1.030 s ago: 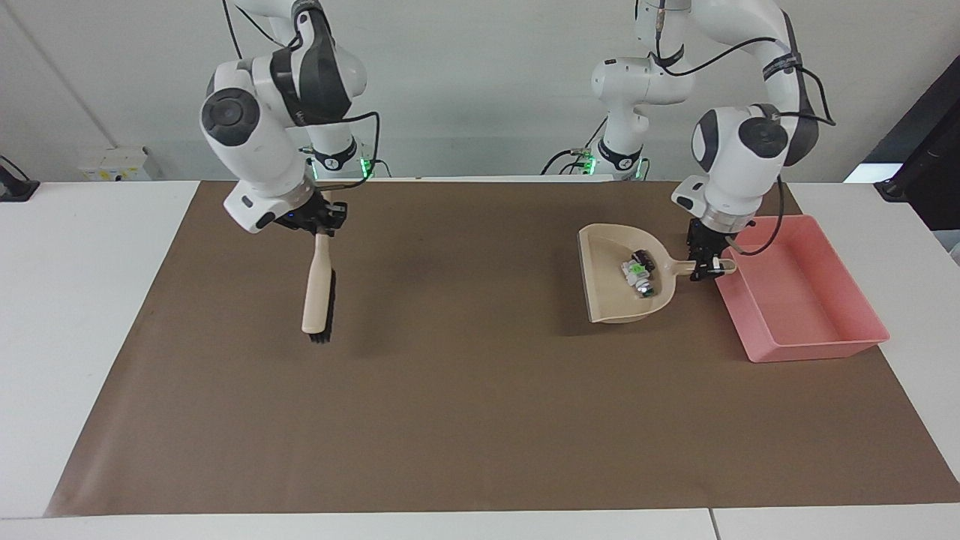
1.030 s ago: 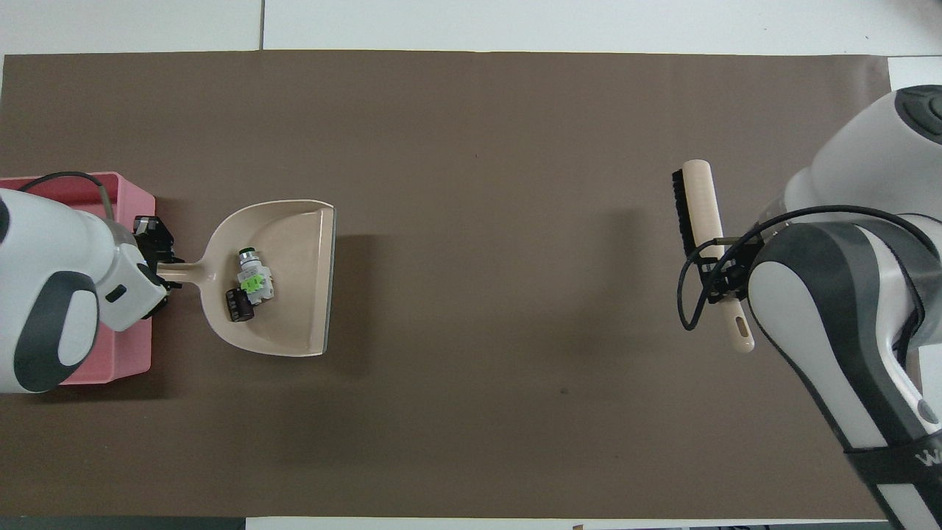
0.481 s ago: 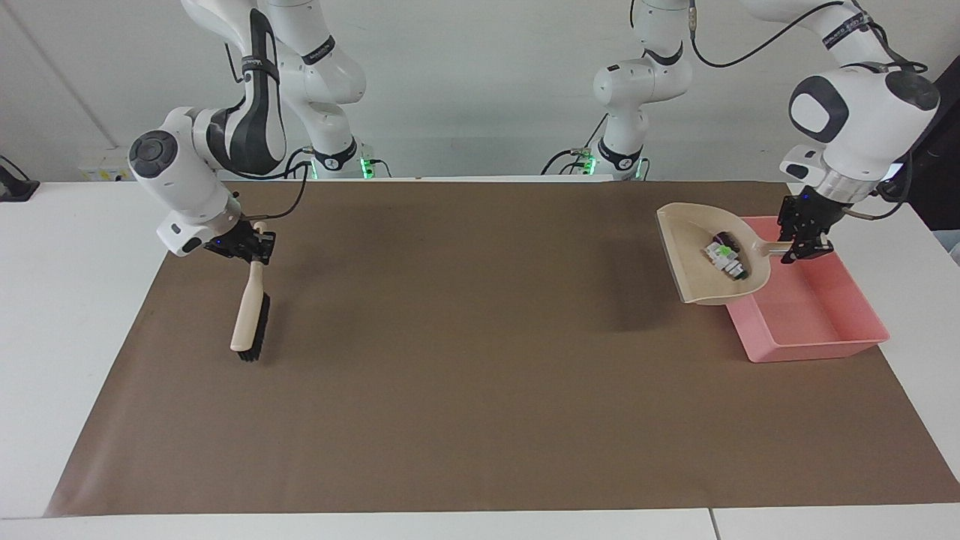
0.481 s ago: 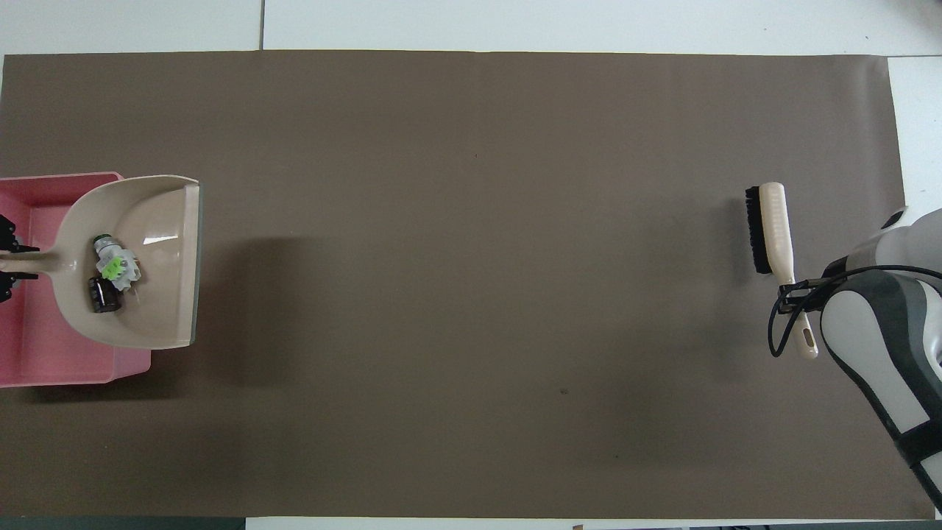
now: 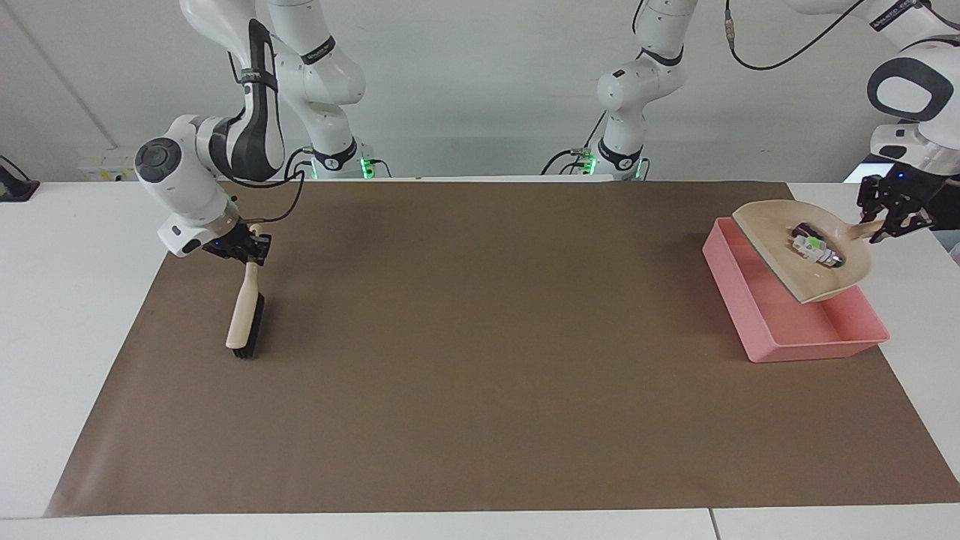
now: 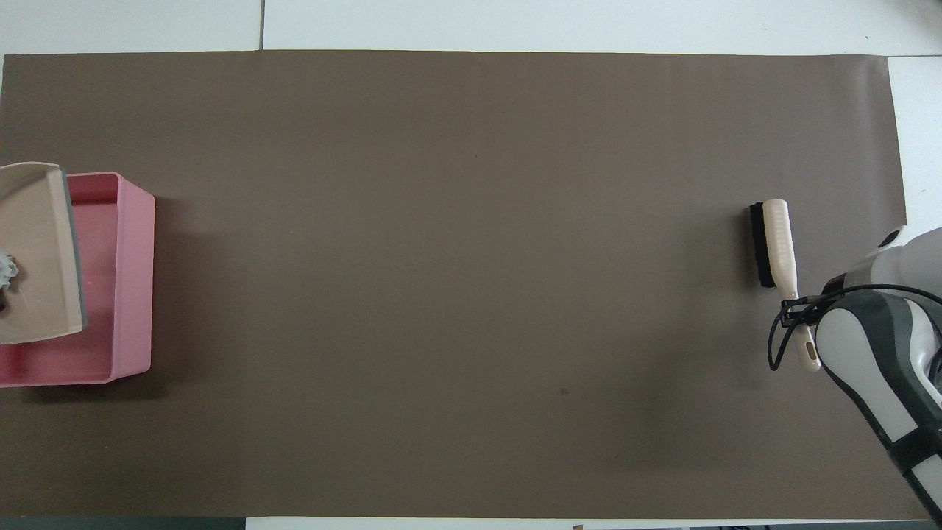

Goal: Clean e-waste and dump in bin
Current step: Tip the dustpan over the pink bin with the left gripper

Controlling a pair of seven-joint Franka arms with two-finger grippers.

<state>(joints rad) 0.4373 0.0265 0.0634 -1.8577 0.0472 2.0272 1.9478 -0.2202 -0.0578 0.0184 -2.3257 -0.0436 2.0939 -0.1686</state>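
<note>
Up in the air over the pink bin (image 5: pixel 757 315), the left gripper (image 5: pixel 889 223) is clamped on the handle of the beige dustpan (image 5: pixel 772 247). The pan hangs tilted, its open lip lower and pointing toward the middle of the table, its handle end higher. The e-waste (image 5: pixel 814 247) sits inside the pan near the handle: a white piece with a green tip and a small black piece just beside it, both still in the pan and not in the bin. In the overhead view the dustpan (image 6: pixel 37 258) covers much of the bin (image 6: pixel 132 294), and only a sliver of the e-waste (image 6: pixel 6 269) shows at the frame's edge; the left gripper is out of that view.

At the right arm's end of the brown mat (image 5: pixel 480 375), the right gripper (image 5: pixel 246 251) is closed around the handle of the beige hand brush (image 5: pixel 241 319). The brush slants down from the gripper, its black bristles low by the mat; whether they touch it cannot be told. From overhead the brush (image 6: pixel 776 243) points away from the robots, with the right gripper (image 6: pixel 796 313) on its handle.
</note>
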